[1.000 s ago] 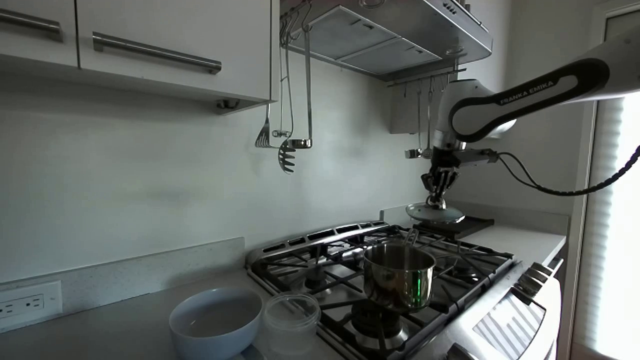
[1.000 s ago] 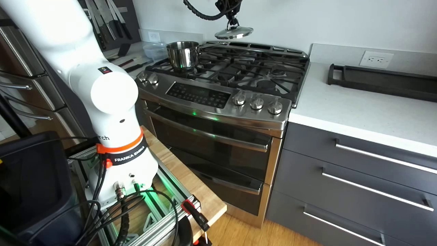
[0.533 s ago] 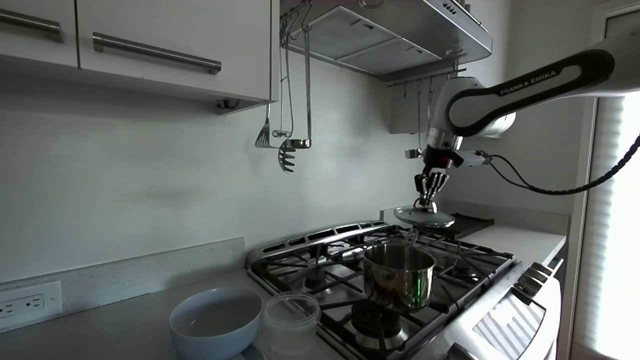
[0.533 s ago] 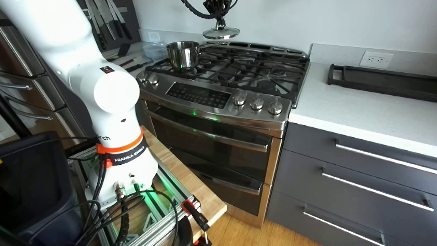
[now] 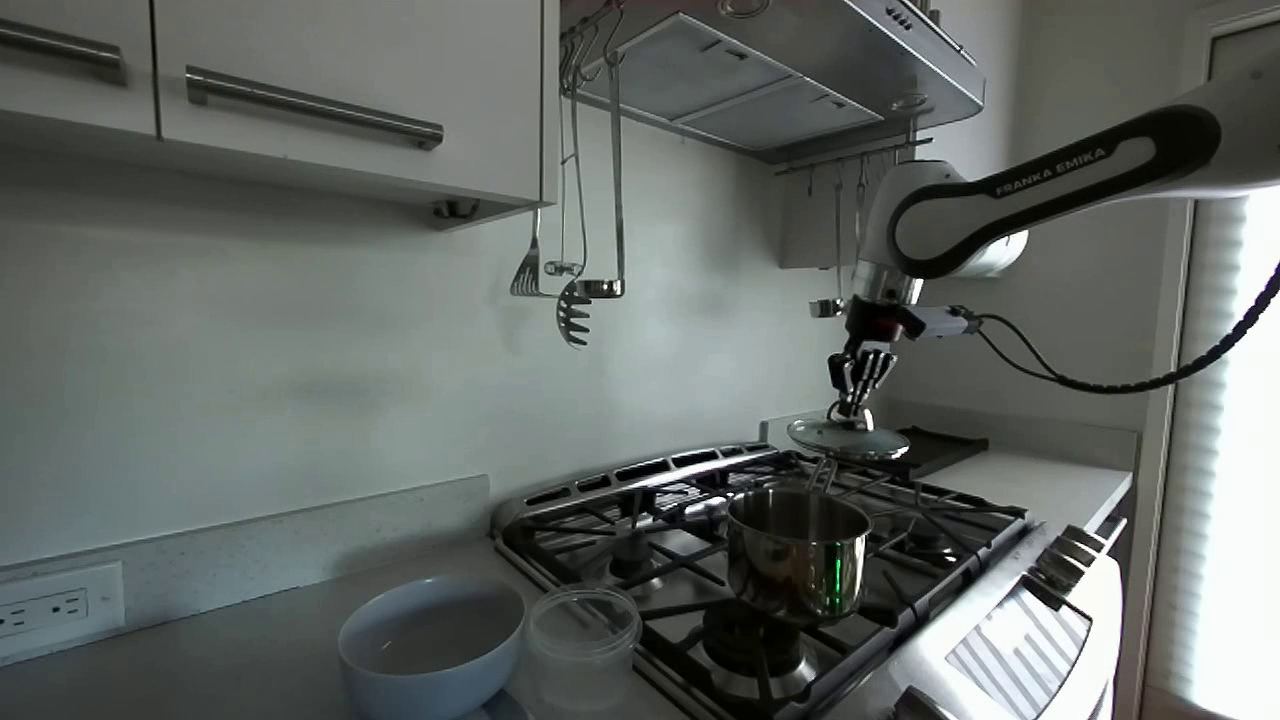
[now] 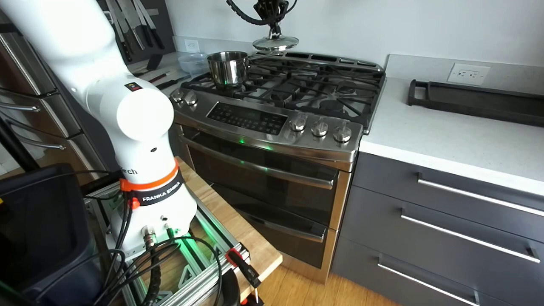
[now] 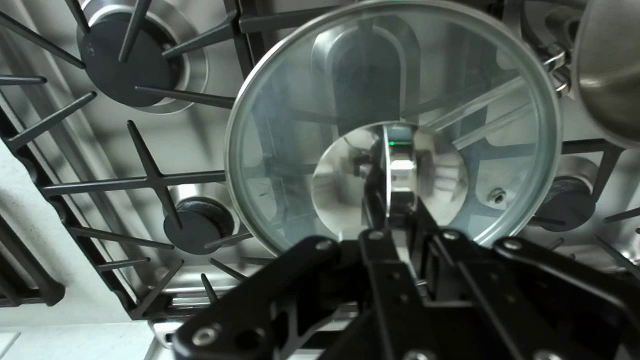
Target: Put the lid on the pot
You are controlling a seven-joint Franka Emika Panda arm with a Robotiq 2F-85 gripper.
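The lid [image 5: 850,440] is round clear glass with a metal rim and a metal loop handle. My gripper [image 5: 855,408] is shut on this handle and holds the lid nearly level in the air above the stove. The lid [image 6: 275,43] and gripper [image 6: 275,29] also show in an exterior view. In the wrist view the fingers [image 7: 392,215] pinch the handle, with the lid [image 7: 340,185] beneath. The shiny steel pot [image 5: 797,570] stands uncovered on a front burner; it also shows in an exterior view [image 6: 229,70]. The wrist view shows part of the pot [image 7: 612,70] beside the lid.
The pot's long handle [image 5: 822,473] points sideways along the stove. A wide pale bowl [image 5: 430,655] and a clear tub [image 5: 585,655] stand on the counter beside the stove. A black tray [image 6: 480,102] lies on the opposite counter. The range hood [image 5: 780,60] and hanging utensils [image 5: 575,310] are above.
My gripper and the held lid have moved left in both exterior views, nearer the pot, mostly in the earlier half second. Since then they have barely moved, perhaps slightly down. The pot has not moved.
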